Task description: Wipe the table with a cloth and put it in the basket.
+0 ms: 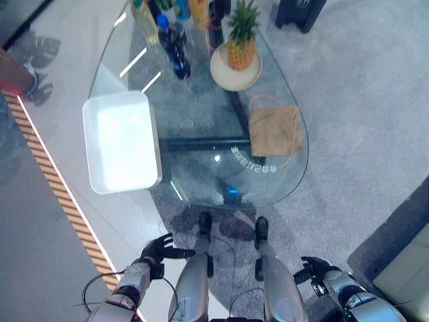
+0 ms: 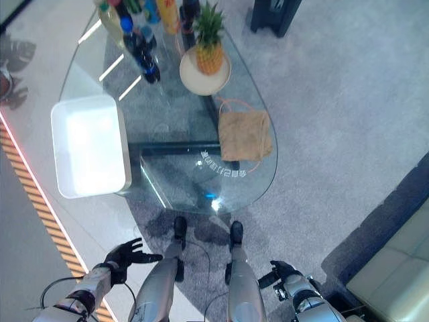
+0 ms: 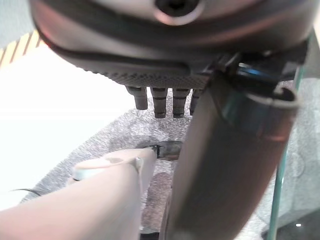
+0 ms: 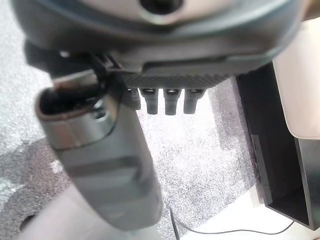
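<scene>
A tan cloth [image 1: 276, 129] lies flat on the right side of the glass table [image 1: 194, 121], a thin orange cord looping round it. A white rectangular basket [image 1: 114, 98] sits on the table's left edge and looks empty. Both hands hang low in front of the table, well short of it. My left hand [image 1: 159, 249] is open, fingers spread, its fingers [image 3: 160, 102] straight in the left wrist view. My right hand [image 1: 315, 268] is open too, with relaxed fingers [image 4: 170, 102] over grey carpet.
At the table's far end stand a pineapple [image 1: 241, 40] on a round plate [image 1: 224, 77] and several bottles [image 1: 171, 33]. A pale sofa [image 1: 409, 268] is at the lower right. A striped strip [image 1: 60, 194] runs along the floor on the left.
</scene>
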